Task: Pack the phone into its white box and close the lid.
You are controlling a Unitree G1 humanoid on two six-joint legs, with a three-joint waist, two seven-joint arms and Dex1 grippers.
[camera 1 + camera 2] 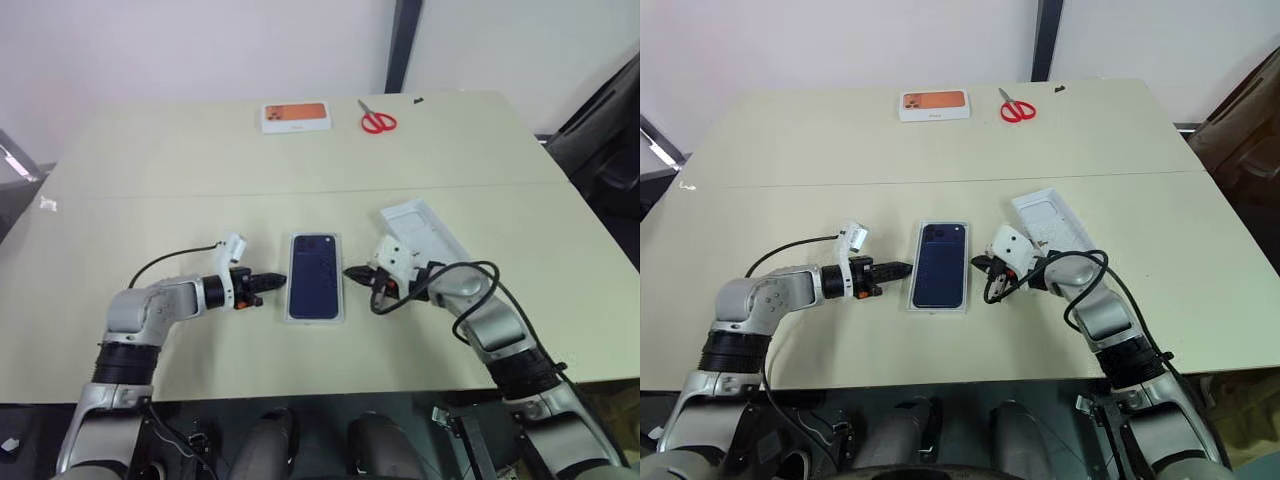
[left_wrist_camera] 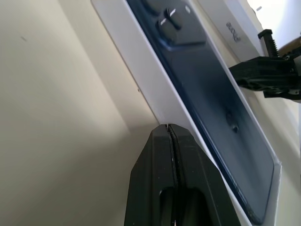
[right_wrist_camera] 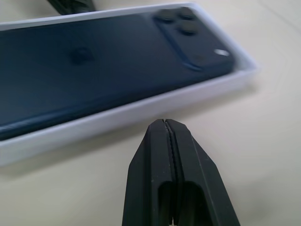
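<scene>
Navy phone [image 1: 314, 275] lies back-up inside the white box [image 1: 290, 300], camera cluster at the far end, so packing looks done. Box sits mid-surface [image 1: 200, 170], taken here as the landmark. Left hand [image 1: 277, 283] is just beside the box's left long wall, clenched on nothing, tips together and aimed at the wall; touching or a hair off, cannot tell. Right hand [image 1: 350, 272] is just beside the box's right long wall, also clenched and empty, tips pointing at the rim. Both hands flank the box low to the surface, which reads as squaring or steadying the tray.

Lid [image 1: 425, 228] lies to the right of the box and a little farther back, inner side up, near the right forearm. Orange-printed box [image 1: 295, 116] and red scissors [image 1: 377, 122] are well beyond the box at the far edge, not involved.

Step in hand, judged: phone seated, lid not yet on. Next move calls for the right hand to release, reach to the lid, pinch a rim, flip it over and lower it square on the tray while the left hand steadies the box wall. Risk: the tray slides if nudged.
</scene>
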